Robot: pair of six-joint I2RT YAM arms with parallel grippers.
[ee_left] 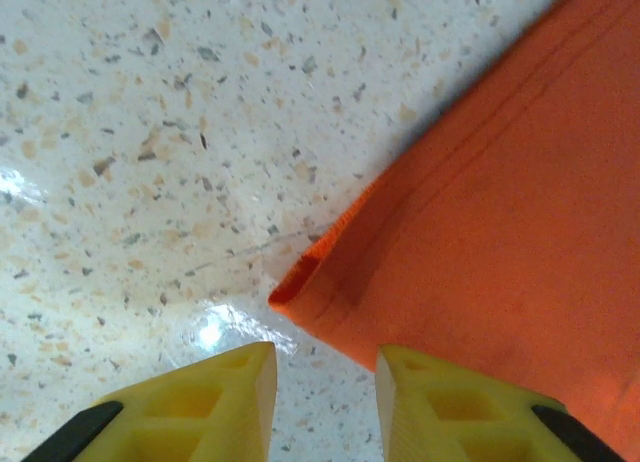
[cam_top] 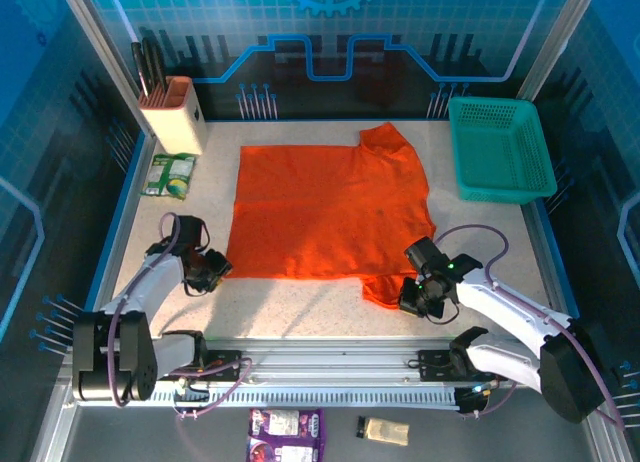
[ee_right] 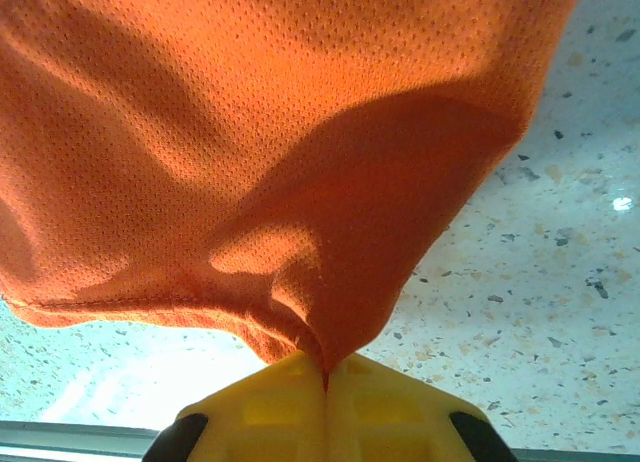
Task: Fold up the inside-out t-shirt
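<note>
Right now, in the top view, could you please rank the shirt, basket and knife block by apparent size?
1. Orange cloth t-shirt
2. Teal plastic mesh basket
3. Beige knife block

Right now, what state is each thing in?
t-shirt: spread flat, near sleeve pinched
basket: upright, empty
knife block: upright
left gripper: open at t-shirt's corner, holding nothing
right gripper: shut on t-shirt's sleeve

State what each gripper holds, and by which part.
The right gripper pinches the t-shirt by the hemmed edge of its near sleeve. The left gripper is open and holds nothing; a shirt corner lies just ahead of it.
</note>
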